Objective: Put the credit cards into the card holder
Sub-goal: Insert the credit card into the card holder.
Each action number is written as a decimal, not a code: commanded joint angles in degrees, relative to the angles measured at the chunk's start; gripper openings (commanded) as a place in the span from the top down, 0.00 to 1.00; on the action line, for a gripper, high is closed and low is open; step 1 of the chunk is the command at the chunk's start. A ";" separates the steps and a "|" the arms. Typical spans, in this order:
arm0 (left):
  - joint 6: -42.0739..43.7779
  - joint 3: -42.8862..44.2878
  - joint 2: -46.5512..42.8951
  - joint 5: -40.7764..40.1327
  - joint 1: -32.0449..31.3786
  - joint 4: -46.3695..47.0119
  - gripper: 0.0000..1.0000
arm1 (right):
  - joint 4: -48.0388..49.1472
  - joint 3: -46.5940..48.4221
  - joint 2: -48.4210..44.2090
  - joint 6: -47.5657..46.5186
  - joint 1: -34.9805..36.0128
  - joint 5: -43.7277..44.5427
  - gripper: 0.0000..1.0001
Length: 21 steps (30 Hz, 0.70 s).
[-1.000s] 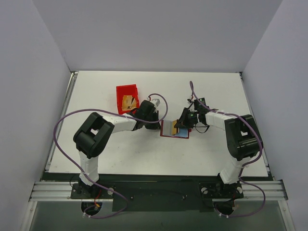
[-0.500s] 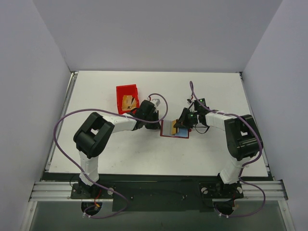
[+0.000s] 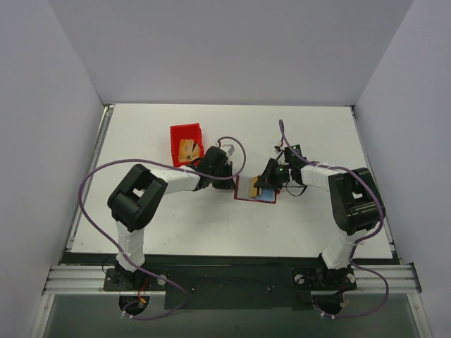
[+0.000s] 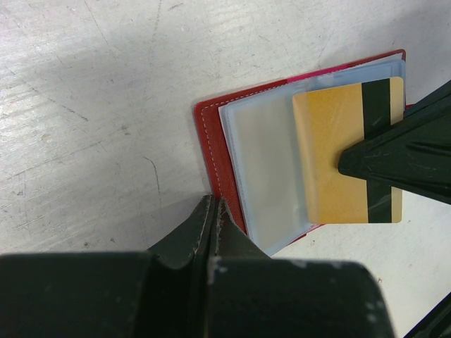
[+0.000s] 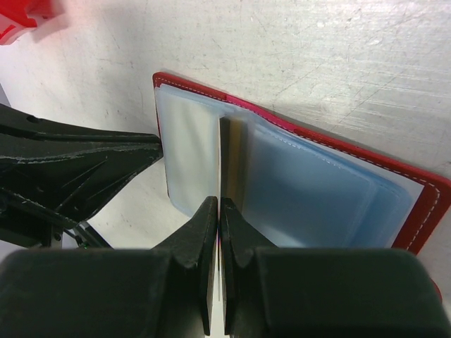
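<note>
A: Where's the card holder (image 4: 210, 141)?
B: Open on the table (image 4: 84, 105), btw the two arms, clear sleeves (image 4: 264, 169) facing up.
A: And the left gripper (image 4: 213, 205)?
B: Jaws clenched, no gap. Tips touch the holder's red edge. Can't tell if it pinches the cover or just presses on it.
A: What about the right gripper (image 5: 217, 204)?
B: Clamped on one credit card (image 4: 328, 155), gold w/ a dark stripe, gripped at the striped end. The card sits over the sleeves near the fold, and the right wrist cam sees it edge-on. Its far edge meets the sleeves. Can't tell if it's in a slot.
A: Any others?
B: Yes, more credit cards (image 3: 188, 149) in the red bin (image 3: 184, 129), back-left of the holder, just beside the left arm.
</note>
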 commanded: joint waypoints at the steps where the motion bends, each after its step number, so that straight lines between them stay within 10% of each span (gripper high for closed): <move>1: 0.48 2.02 0.78 0.61 -0.19 -0.01 1.00 | -3.17 -1.15 0.68 0.39 0.73 -2.82 1.00; 21: 0.57 2.38 0.95 0.79 -0.28 -0.18 1.00 | 4.74 -4.58 2.88 2.76 1.34 -2.30 1.00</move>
